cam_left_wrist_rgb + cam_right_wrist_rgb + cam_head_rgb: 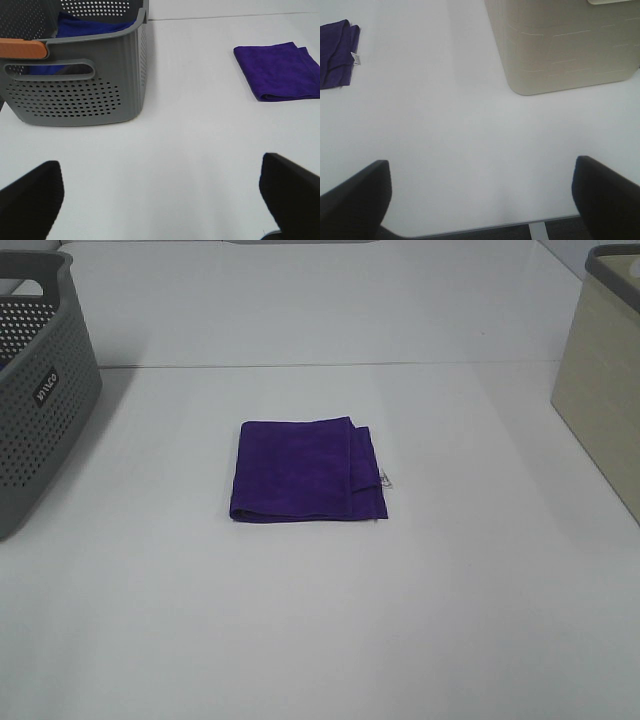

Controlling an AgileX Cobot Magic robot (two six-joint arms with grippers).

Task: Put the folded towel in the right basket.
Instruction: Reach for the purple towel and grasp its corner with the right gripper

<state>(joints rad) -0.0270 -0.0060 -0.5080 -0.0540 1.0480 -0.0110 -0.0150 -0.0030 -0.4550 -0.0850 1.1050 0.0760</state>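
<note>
Folded towel (pixel 305 472): purple, flat, roughly square. It lies at the centre of the high view on the white bench (pixel 320 640), well apart from both baskets. Its stacked loose edges and a small white label (pixel 384 480) face the right of the frame.

Right basket (pixel 608 390): beige, solid-walled, at the right edge of the frame. This is the destination; its inside is not visible.

My right gripper (pixel 481 200): jaws spread wide, holding nothing, over bare bench, with both towel (pixel 337 52) and basket (pixel 560 45) in its wrist view. It is absent from the high view.

My left gripper (pixel 161 197): also wide and empty, near the grey perforated basket (pixel 80 85), which holds a blue cloth (pixel 90 25).

Handling note, my judgement: the right arm suits this pick. I should come in low at the labelled edge and pinch every layer together so the fold survives. The towel must then clear the basket rim before I let go.
</note>
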